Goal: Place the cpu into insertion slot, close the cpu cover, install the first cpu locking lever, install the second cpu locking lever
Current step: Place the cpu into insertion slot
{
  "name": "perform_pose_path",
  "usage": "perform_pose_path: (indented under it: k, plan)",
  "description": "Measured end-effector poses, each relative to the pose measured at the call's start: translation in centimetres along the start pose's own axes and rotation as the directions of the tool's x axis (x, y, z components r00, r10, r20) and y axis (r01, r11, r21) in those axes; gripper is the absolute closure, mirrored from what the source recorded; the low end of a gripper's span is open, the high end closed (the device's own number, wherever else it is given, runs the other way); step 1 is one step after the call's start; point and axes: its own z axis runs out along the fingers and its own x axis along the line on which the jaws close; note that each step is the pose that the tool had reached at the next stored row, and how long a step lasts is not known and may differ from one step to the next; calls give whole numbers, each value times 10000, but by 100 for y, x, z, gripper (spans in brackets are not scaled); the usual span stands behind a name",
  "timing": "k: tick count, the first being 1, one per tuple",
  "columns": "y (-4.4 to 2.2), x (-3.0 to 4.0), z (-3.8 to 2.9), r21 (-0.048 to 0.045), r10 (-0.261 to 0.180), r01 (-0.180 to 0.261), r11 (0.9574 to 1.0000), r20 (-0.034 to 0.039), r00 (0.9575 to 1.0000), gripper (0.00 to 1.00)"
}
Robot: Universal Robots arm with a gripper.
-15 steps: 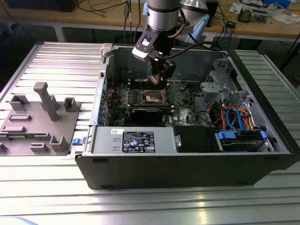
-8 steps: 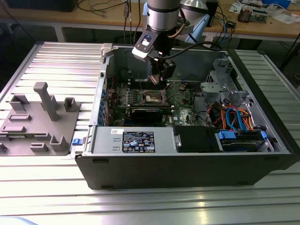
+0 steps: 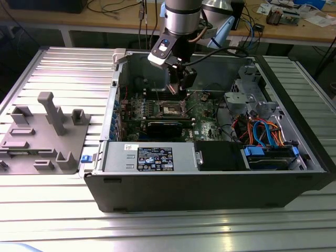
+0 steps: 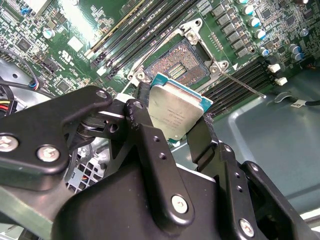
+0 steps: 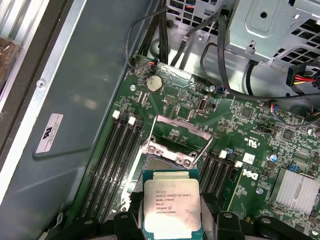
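My gripper (image 4: 172, 117) is shut on the cpu (image 4: 175, 107), a flat square chip with a silver-grey top, also seen between the black fingers in the first wrist view (image 5: 172, 205). I hold it a little above and to one side of the insertion slot (image 4: 182, 62), whose dark pin field lies bare inside its silvery rim. The cpu cover (image 5: 174, 134) stands swung up, open, at the socket's far edge. A thin locking lever (image 4: 245, 85) sticks out loose beside the socket. In the exterior view the gripper (image 3: 180, 92) hangs inside the case over the socket (image 3: 170, 108).
The green motherboard (image 5: 250, 125) carries long memory slots (image 5: 112, 155) on both sides of the socket. A black graphics card (image 3: 165, 126) lies just in front of it. Cables (image 3: 262, 131), a drive cage (image 3: 247, 97) and case walls (image 3: 210, 184) surround the board. Grey fixtures (image 3: 47, 131) stand on the table.
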Motion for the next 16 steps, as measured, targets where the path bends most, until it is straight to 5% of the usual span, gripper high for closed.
perform_pose_path:
  k: [16]
  plan:
    - [0, 0, 0, -1, 121, -121, 9999, 7, 9999, 46]
